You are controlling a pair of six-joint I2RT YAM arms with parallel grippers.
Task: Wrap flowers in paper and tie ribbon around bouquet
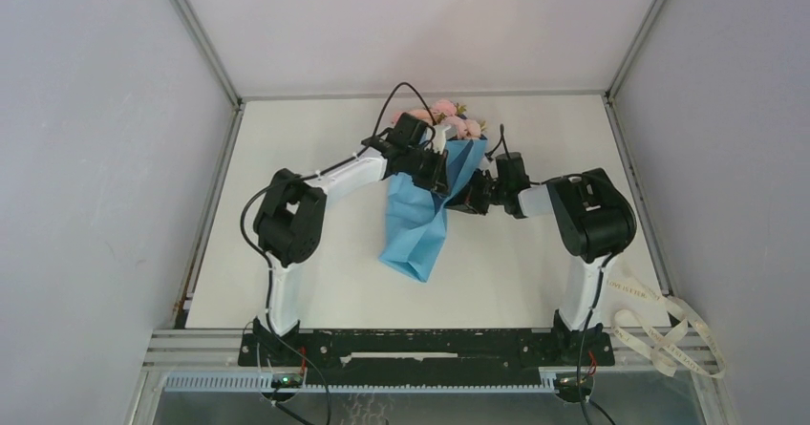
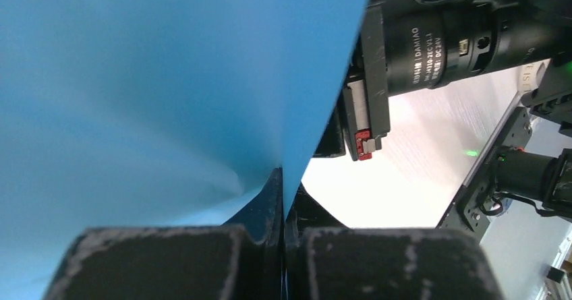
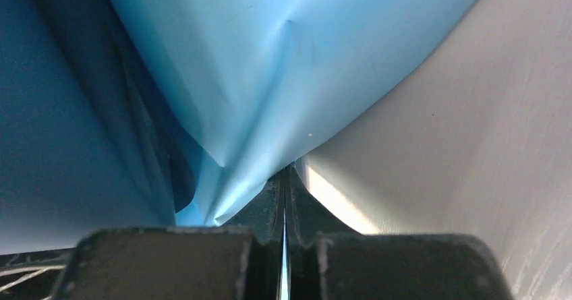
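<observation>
Two grips, left fingers [image 2: 155, 263] and right fingers [image 3: 168, 263] clenched on paper [image 1: 417, 224], sheet pinched between tips

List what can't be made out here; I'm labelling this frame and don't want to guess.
Stems of the flowers: hidden in the top view by the paper.
Lettering on the ribbon: too small in the top view.
Both wrist views: close-up paper blocks the flowers entirely.

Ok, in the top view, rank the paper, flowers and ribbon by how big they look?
1. paper: clearly largest.
2 and 3. ribbon and flowers: too close to rank. The ribbon's loops spread wider but are only a thin strip, and the flowers are partly hidden by the paper.
</observation>
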